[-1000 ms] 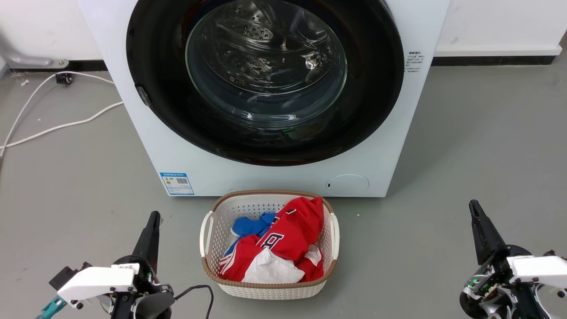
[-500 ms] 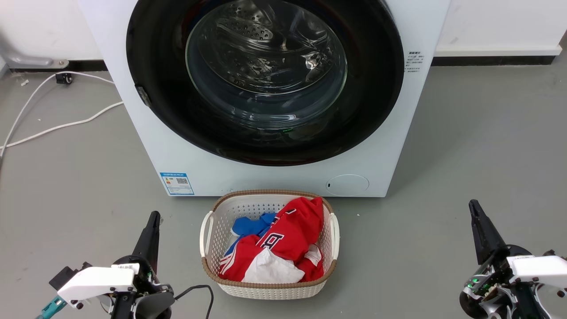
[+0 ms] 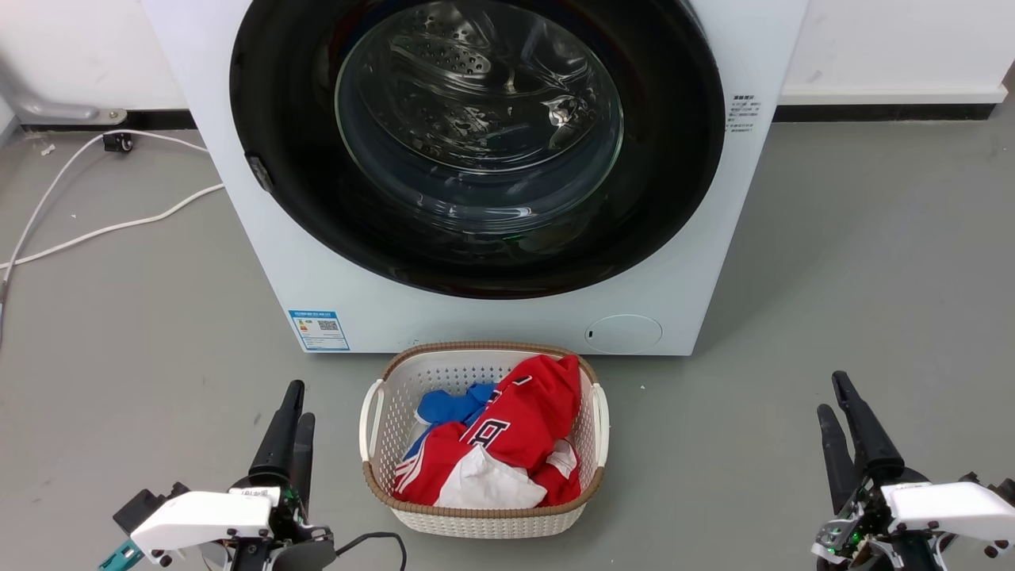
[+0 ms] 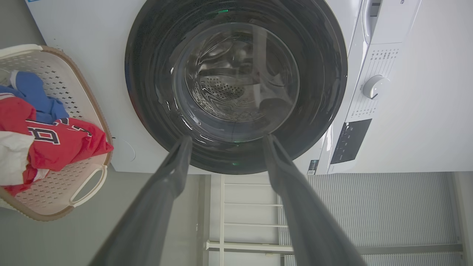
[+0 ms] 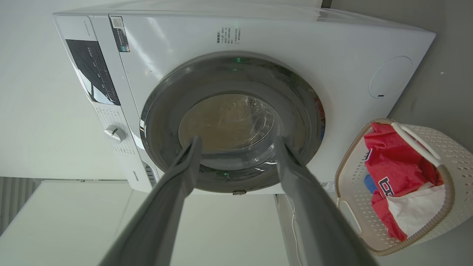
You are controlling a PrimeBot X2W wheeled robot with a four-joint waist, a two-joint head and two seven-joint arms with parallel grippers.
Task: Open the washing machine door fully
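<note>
Left gripper [image 3: 300,404] and right gripper [image 3: 832,395] hover level, well above the floor, fingers parted, empty. Between them sits a laundry basket [image 3: 373,474] of clothes; just beyond, the washing machine door [image 3: 480,135] lies closed against the white machine [image 3: 333,277].

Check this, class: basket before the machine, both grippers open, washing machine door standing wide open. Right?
Wrong on the door: the head view shows the washing machine door shut against the machine. The basket, open left gripper and open right gripper are correct.
</note>
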